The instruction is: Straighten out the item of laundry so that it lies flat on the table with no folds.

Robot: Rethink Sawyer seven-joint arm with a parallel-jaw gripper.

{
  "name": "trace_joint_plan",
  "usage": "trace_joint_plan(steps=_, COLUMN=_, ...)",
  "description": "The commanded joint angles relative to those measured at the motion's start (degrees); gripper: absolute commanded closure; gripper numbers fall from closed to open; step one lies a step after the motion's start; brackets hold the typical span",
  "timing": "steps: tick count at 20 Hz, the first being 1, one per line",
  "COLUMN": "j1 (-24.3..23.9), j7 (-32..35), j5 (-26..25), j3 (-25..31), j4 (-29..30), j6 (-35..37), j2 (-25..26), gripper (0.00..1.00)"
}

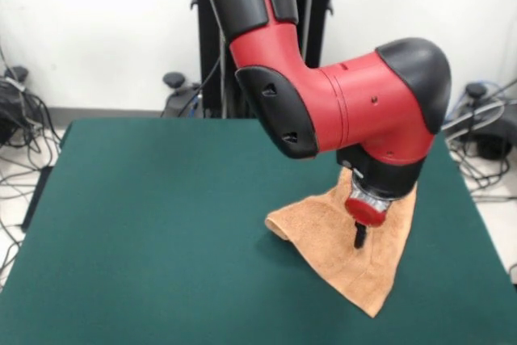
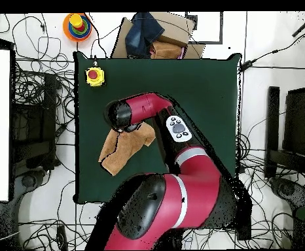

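The orange-tan towel [image 1: 339, 248] lies crumpled in a rough triangle on the right part of the green table [image 1: 161, 224]. One edge is folded over at its left, and a corner points toward the near edge. My gripper [image 1: 359, 240] points straight down onto the towel's middle. Its narrow black tip is closed and pinches the cloth. In the overhead view the towel [image 2: 119, 151] shows left of centre on the table [image 2: 201, 85]. The arm's red and black wrist [image 2: 125, 112] hides the gripper and the towel's far part.
A red button on a yellow base [image 2: 94, 76] stands near one table corner. A cardboard box with clothes [image 2: 156, 36] and a coloured ring toy [image 2: 76, 26] lie beyond the table edge. Cables cover the floor around the table. The arm's elbow [image 2: 181, 189] overhangs the robot side.
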Motion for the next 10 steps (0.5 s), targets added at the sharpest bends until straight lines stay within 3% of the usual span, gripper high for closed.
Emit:
trace_joint_plan(steps=1, j1=0.99, j7=-0.38, j5=-4.67, j3=-3.81, j4=-0.36, j6=-1.24, j2=-0.03, gripper=0.00)
trace_joint_plan(steps=10, j1=1.08, j7=-2.07, j5=-4.13, j3=-4.46, j4=-2.66, j6=0.49, j2=3.71, gripper=0.00)
